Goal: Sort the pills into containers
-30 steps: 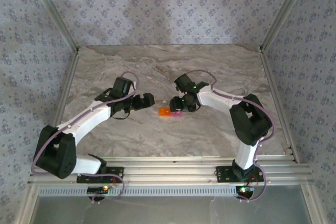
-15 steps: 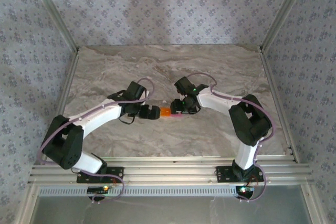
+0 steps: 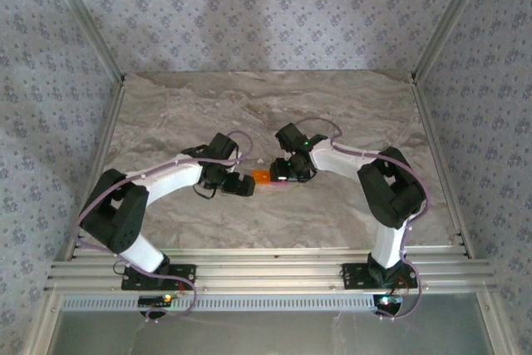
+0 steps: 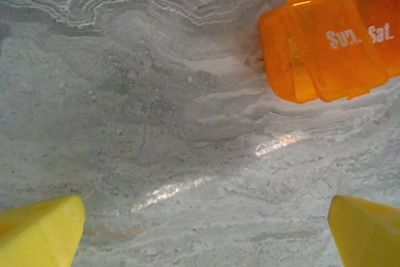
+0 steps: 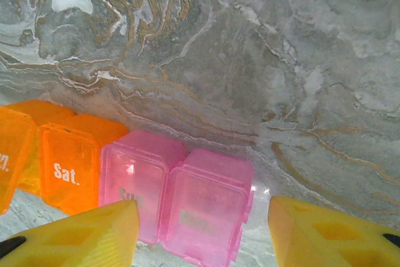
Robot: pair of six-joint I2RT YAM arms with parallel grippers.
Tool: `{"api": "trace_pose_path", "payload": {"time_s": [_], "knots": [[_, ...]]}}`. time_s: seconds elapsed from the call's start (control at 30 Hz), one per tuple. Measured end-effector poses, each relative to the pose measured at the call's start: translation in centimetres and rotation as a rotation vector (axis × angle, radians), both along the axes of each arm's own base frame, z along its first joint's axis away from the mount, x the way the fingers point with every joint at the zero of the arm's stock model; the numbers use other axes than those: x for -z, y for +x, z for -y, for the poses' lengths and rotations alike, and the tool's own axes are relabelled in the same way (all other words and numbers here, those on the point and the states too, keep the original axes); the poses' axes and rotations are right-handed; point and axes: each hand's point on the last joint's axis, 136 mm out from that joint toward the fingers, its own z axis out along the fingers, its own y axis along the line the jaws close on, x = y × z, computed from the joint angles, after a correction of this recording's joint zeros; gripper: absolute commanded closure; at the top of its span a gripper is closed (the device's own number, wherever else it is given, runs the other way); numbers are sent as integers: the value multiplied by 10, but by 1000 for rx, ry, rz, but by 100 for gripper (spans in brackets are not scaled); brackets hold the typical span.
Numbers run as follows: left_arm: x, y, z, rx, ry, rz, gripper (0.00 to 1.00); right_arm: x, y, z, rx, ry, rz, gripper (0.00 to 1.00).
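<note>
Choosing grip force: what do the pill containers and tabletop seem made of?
The containers look like translucent plastic, glossy: orange and pink lids let light through and carry printed day labels. The tabletop looks like polished marble or a marble-print laminate: grey-brown veining, glare; which, I cannot tell.

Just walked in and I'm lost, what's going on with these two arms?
Both arms meet over a small translucent plastic pill-box strip on the marble table. The left tool is open beside the strip's orange end; the right tool straddles the pink end, not clamped.
</note>
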Motion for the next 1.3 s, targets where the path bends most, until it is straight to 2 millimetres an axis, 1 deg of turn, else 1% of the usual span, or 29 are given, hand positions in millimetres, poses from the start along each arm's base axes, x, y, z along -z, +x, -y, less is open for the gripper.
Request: {"api": "trace_pose_path", "payload": {"time_s": [0.27,0.5,0.67,0.87,1.07,1.3], "knots": [[4,11,6,13,15,1,1,1,2,-4,6,18,1,43],[7,18,7,13,33,8,1,2,3,-7,3,31,1,44],[9,27,8,12,53,20,1,2,3,-9,0,37,0,45],[3,41,9,5,65,53,0,2,4,-10,-3,41,2,45],[0,50,7,3,79,71,1,2,4,-12,-6,44,6,46],[-10,64,6,-15,83,98,0,2,4,-12,-7,44,6,46]]}}
